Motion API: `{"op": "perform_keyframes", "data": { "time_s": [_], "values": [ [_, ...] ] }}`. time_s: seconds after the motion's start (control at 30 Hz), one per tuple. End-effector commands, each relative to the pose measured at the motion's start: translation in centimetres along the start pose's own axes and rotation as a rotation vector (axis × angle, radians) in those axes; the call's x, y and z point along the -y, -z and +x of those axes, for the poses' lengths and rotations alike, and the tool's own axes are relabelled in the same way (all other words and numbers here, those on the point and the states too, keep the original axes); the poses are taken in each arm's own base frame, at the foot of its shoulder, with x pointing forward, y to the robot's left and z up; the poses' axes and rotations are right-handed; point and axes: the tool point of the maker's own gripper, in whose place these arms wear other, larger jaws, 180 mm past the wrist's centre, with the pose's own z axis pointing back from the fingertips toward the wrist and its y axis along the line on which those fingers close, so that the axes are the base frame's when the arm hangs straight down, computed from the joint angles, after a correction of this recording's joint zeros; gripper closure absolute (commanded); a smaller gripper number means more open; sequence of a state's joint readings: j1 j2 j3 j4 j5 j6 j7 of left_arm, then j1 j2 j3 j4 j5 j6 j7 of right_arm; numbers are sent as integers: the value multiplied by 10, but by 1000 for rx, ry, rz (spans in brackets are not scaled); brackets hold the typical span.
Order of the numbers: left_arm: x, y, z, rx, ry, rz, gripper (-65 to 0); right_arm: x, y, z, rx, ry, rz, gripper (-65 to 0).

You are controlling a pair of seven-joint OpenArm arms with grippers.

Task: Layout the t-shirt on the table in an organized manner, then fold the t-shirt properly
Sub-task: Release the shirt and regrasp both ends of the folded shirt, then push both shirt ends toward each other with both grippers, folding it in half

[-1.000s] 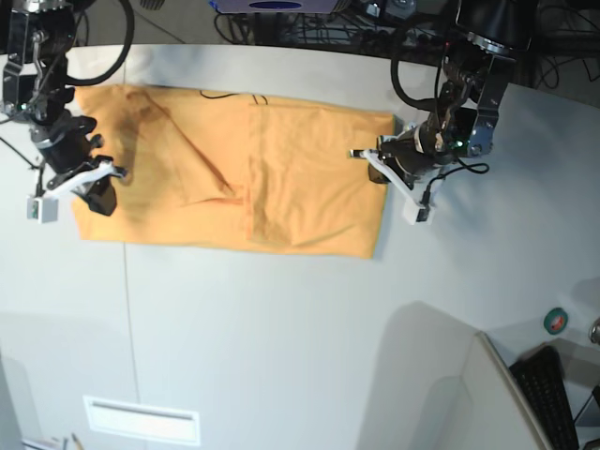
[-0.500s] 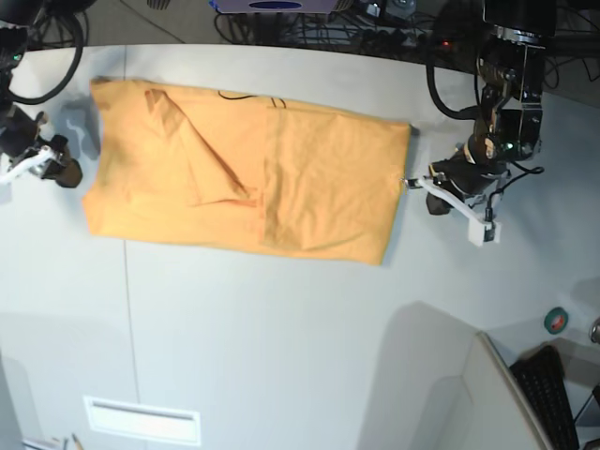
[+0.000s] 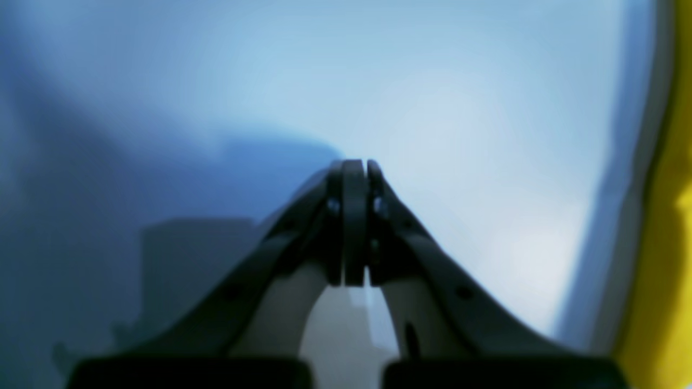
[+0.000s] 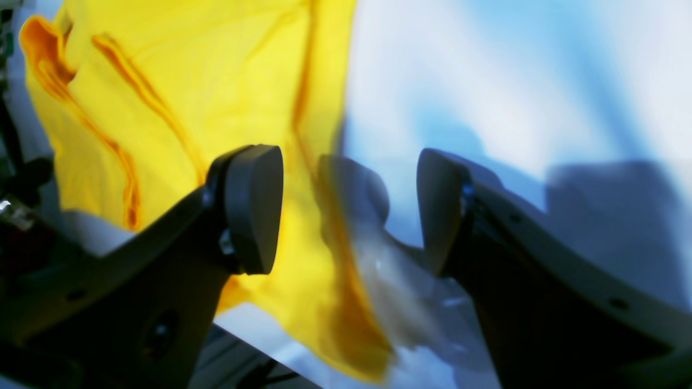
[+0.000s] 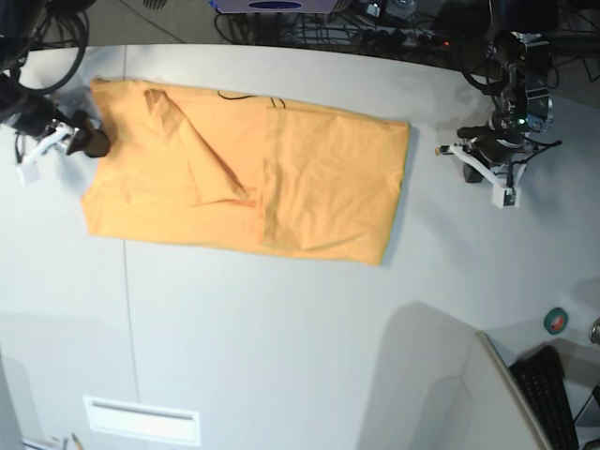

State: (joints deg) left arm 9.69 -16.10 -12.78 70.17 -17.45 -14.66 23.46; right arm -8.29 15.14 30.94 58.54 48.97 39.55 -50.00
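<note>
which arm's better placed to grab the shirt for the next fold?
Right, probably. The right gripper is open and sits at the t-shirt's edge, with cloth behind its jaws in the right wrist view. The left gripper is shut and hovers over bare table, apart from the shirt's other edge.

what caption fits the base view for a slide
Orange-yellow cotton t-shirt partly folded on the off-white table, both pincers off the cloth at its ends.
</note>
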Motion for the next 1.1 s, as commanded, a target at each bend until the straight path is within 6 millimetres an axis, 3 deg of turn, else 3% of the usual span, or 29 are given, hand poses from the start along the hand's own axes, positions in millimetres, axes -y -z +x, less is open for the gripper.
{"op": "perform_keyframes", "data": {
  "time_s": [0.0,0.2,0.47,0.53,0.77,0.9,1.0,1.07],
  "values": [
    [12,2,9,22,20,-28,0,-5,2,1,-16,-33,9,-377],
    [71,14,3,2,62,-144,0,-28,22,-9,-53,-51,62,-377],
    [112,20,7,4,104,-228,0,-34,27,6,-31,-65,73,-371],
    [115,21,7,2,109,-235,0,-33,26,13,2,-67,71,-318],
    [140,20,0,-17,159,-291,0,-34,23,39,102,-82,68,0],
    [139,19,3,-9,158,-289,0,-30,15,54,119,-116,52,0],
    [141,20,2,-11,164,-293,0,-16,2,72,131,-91,-29,0],
    [145,22,11,3,166,-298,0,-27,-2,83,144,-136,-37,0]
  ]
}}
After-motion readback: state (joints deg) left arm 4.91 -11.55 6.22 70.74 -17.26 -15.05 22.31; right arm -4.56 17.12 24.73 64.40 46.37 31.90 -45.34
